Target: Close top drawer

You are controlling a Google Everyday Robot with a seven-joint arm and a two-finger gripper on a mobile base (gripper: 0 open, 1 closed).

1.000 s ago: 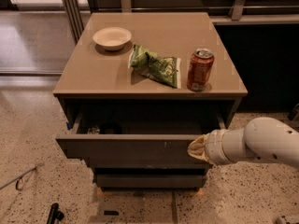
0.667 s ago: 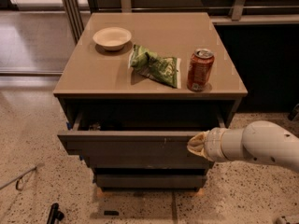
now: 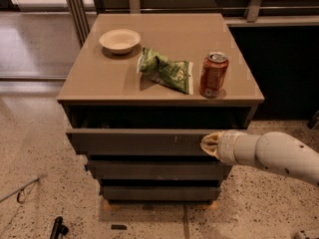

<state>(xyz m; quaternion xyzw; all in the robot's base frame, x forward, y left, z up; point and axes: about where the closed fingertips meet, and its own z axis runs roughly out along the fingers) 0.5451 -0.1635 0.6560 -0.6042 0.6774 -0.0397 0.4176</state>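
Observation:
The top drawer [image 3: 134, 142] is the widest dark grey-brown front, with small whitish scuffs right of centre. It stands pulled out a little from the cabinet, with a dark gap above it. My gripper [image 3: 208, 143] reaches in from the right on a white arm and its tan tip presses against the right part of the drawer front.
On the tan cabinet top [image 3: 94, 78] stand a white bowl [image 3: 119, 40], a green chip bag [image 3: 165, 69] and a red soda can [image 3: 214, 74]. Two narrower drawers [image 3: 157, 171] sit below. Speckled floor all around; a dark counter at the back right.
The top drawer has slid inward toward the cabinet, and my gripper has moved with it, staying against its front.

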